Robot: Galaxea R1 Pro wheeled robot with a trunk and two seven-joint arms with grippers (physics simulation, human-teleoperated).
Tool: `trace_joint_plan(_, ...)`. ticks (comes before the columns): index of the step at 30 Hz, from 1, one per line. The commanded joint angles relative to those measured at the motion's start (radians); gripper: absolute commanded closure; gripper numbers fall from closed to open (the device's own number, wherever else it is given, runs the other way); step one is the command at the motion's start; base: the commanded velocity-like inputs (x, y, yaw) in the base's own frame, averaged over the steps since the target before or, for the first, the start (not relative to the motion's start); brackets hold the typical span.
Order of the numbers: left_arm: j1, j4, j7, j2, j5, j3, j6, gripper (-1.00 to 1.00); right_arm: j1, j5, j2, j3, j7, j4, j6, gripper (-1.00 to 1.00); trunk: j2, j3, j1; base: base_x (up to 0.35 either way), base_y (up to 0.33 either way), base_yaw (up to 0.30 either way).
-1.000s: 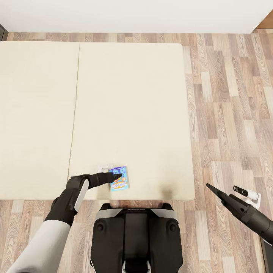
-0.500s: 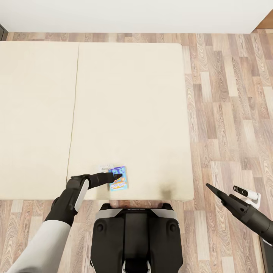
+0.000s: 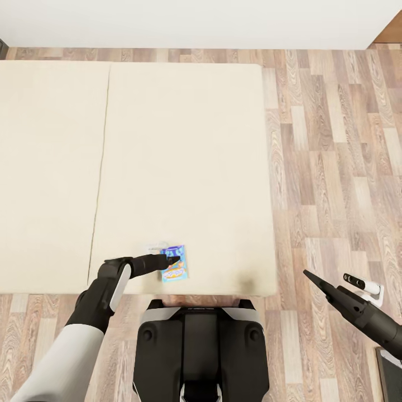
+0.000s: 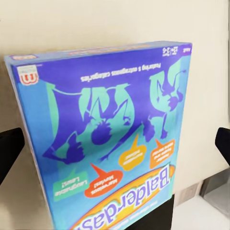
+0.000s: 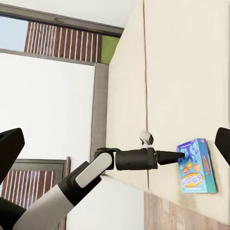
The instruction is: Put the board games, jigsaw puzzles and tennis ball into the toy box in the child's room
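Observation:
One board game (image 3: pixel 177 269), a small blue box with cartoon print, is at the near edge of the bed (image 3: pixel 184 156). My left gripper (image 3: pixel 172 259) is shut on it. In the left wrist view the board game (image 4: pixel 115 134) stands tilted, with a dark fingertip (image 4: pixel 9 151) on either side. The right wrist view shows the left gripper (image 5: pixel 177 155) meeting the board game (image 5: pixel 195 165) just above the beige mattress (image 5: pixel 191 72). My right gripper (image 3: pixel 308 275) hangs over the floor at the right, open and empty. The table, toy box, puzzles and ball are out of view.
Wood floor (image 3: pixel 335 167) runs along the bed's right side and behind it up to a white wall (image 3: pixel 195 22). My dark base (image 3: pixel 201 346) stands against the bed's near edge. A dark object (image 3: pixel 392 371) sits at the lower right corner.
The view has shifted: the bed has slid left in the picture. The board game has stayed at my left gripper's tip. The right arm keeps its pose.

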Motion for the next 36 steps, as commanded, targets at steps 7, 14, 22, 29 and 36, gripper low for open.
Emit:
trace_joint_plan(7, 0.000, -0.001, 0.001, -0.002, 0.009, 0.004, 0.010, -1.00, 0.000, -0.003, 0.000, -0.001, 0.002, 0.000, 0.009, -1.00, -0.002, -0.001, 0.001, 0.000, -0.215, 0.000)
trace_joint_plan(14, 0.000, -0.001, 0.001, -0.002, 0.009, 0.005, 0.010, -1.00, 0.000, -0.003, -0.001, -0.001, 0.002, 0.001, 0.009, -1.00, -0.002, -0.001, 0.001, 0.000, -0.227, 0.000)
trace_joint_plan(22, 0.000, -0.001, 0.001, -0.002, 0.010, 0.005, 0.010, -1.00, 0.000, -0.003, -0.003, -0.001, 0.002, 0.001, 0.009, -1.00, -0.002, -0.001, 0.001, 0.000, -0.146, 0.000)
trace_joint_plan(29, 0.000, -0.001, 0.001, -0.002, 0.010, 0.006, 0.012, -1.00, 0.000, -0.003, -0.003, -0.001, 0.002, 0.001, 0.009, -1.00, -0.002, -0.001, 0.001, 0.000, -0.174, 0.000)
trace_joint_plan(36, 0.000, -0.001, 0.000, -0.001, 0.012, 0.007, 0.015, -1.00, 0.000, -0.003, -0.003, -0.001, 0.002, 0.001, 0.009, -1.00, -0.002, -0.001, 0.001, 0.000, -0.022, 0.000)
